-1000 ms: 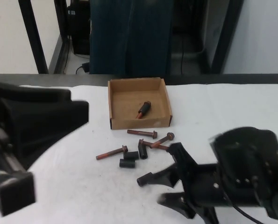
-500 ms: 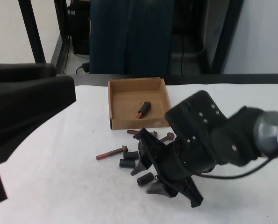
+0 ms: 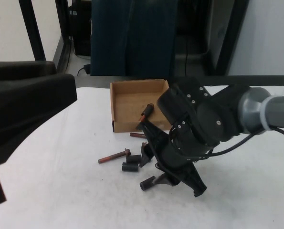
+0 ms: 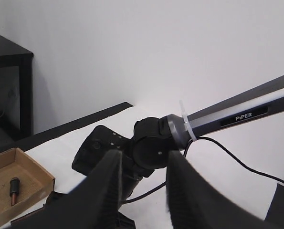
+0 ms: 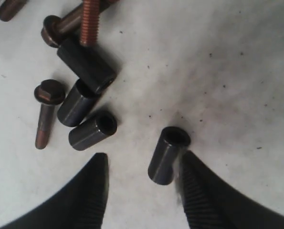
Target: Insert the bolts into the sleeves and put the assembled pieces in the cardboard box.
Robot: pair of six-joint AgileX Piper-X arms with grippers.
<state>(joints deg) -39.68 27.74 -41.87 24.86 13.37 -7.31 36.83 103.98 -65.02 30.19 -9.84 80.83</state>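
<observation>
A lone black sleeve [image 5: 166,155] lies on the white bench between the fingers of my open right gripper [image 5: 142,160], nearer one finger and untouched. From above, that sleeve [image 3: 149,182] sits at the tip of the right gripper [image 3: 150,167]. Three more sleeves [image 5: 93,130] and several copper bolts [image 5: 46,112] lie just beyond the fingertips. The cardboard box [image 3: 118,110] holds one assembled piece [image 3: 147,111]. My left gripper [image 4: 142,191] hangs open and empty high over the bench's left side.
A loose bolt [image 3: 114,156] lies left of the sleeve cluster [image 3: 132,162], and another bolt [image 3: 138,135] lies against the box front. The left arm's dark bulk [image 3: 27,114] covers the near left. White cloth lies bare to the left and right.
The right arm swung up from the near right edge toward the parts, and its open fingers now straddle the lone sleeve. The left arm rose a little early on.
</observation>
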